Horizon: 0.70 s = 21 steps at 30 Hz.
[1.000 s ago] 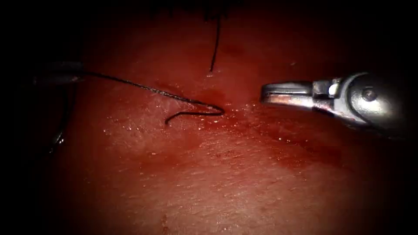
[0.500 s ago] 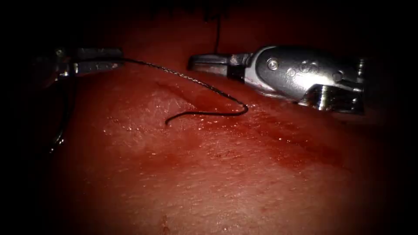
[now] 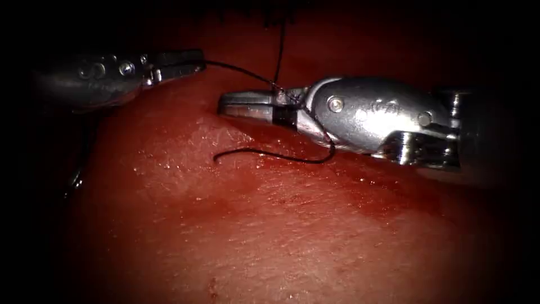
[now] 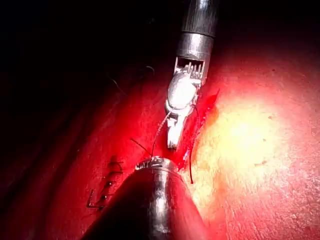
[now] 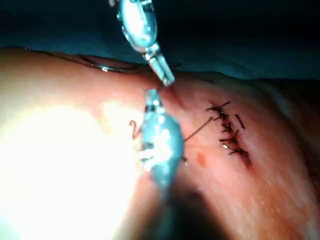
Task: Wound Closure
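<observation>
Left hand (image 3: 194,61) clenched on the thread (image 3: 236,68), which runs rightward to wrap the right hand (image 3: 230,105), its jaws closed, holding nothing visible. The thread's free tail (image 3: 264,153) lies crosswise on the tissue (image 3: 281,225), its end pointing left.

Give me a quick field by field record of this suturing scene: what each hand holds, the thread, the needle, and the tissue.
left hand: shut on the thread partway along
right hand: jaws together, holding nothing; thread wraps over it near the jaw base
thread: runs from the left hand across the right hand, then loops down onto the tissue, free tail lying loose
needle: cannot make one out
tissue: wet with red fluid; row of finished stitches
</observation>
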Tool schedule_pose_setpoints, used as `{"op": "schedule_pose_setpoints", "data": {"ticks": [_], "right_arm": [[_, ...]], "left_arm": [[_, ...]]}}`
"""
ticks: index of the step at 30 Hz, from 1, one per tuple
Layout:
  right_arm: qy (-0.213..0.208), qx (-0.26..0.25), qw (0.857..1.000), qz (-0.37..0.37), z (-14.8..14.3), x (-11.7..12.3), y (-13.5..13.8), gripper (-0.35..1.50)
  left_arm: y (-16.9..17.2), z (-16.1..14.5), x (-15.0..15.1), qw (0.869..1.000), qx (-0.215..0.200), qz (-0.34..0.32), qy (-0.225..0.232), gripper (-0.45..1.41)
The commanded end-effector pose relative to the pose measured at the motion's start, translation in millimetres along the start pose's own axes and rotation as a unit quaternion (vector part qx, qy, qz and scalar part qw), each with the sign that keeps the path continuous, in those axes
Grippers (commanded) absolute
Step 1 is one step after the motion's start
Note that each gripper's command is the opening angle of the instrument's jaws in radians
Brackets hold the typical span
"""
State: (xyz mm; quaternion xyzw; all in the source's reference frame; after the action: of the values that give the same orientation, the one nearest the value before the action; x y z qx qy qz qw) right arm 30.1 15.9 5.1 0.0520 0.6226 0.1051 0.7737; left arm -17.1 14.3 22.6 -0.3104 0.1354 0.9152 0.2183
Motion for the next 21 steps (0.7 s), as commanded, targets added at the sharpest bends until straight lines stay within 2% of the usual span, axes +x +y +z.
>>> {"op": "schedule_pose_setpoints", "data": {"ticks": [1,8,11,14,15,17,20,21], "right_arm": [[0.007,0.003,1.000,0.000,0.7,0.0,-0.2,-0.35],[0.025,0.016,1.000,-0.003,1.4,0.5,-0.6,-0.35],[0.049,0.010,0.999,0.009,2.1,0.6,-0.3,-0.33],[0.063,0.000,0.998,0.022,2.5,0.7,0.3,0.26],[0.063,-0.006,0.998,0.028,2.6,0.8,0.5,0.39],[0.065,-0.017,0.997,0.035,2.7,0.8,0.8,0.54],[0.065,-0.029,0.997,0.042,2.6,0.8,1.2,0.61],[0.065,-0.035,0.996,0.048,2.6,0.7,1.4,0.69]], "left_arm": [[0.2,0.9,0.0,1.000,0.003,0.001,0.000,-0.45],[0.9,2.0,0.2,1.000,0.017,-0.004,-0.011,-0.45],[1.8,2.5,0.5,1.000,0.017,-0.007,-0.010,-0.45],[2.4,2.8,0.5,1.000,0.017,-0.010,-0.008,-0.45],[2.6,2.8,0.4,1.000,0.015,-0.010,-0.005,-0.45],[2.9,2.8,0.2,1.000,0.013,-0.006,-0.003,-0.45],[3.4,2.5,-0.4,1.000,0.005,-0.001,0.006,-0.45],[3.5,2.3,-0.7,1.000,0.005,0.003,0.007,-0.45]]}}
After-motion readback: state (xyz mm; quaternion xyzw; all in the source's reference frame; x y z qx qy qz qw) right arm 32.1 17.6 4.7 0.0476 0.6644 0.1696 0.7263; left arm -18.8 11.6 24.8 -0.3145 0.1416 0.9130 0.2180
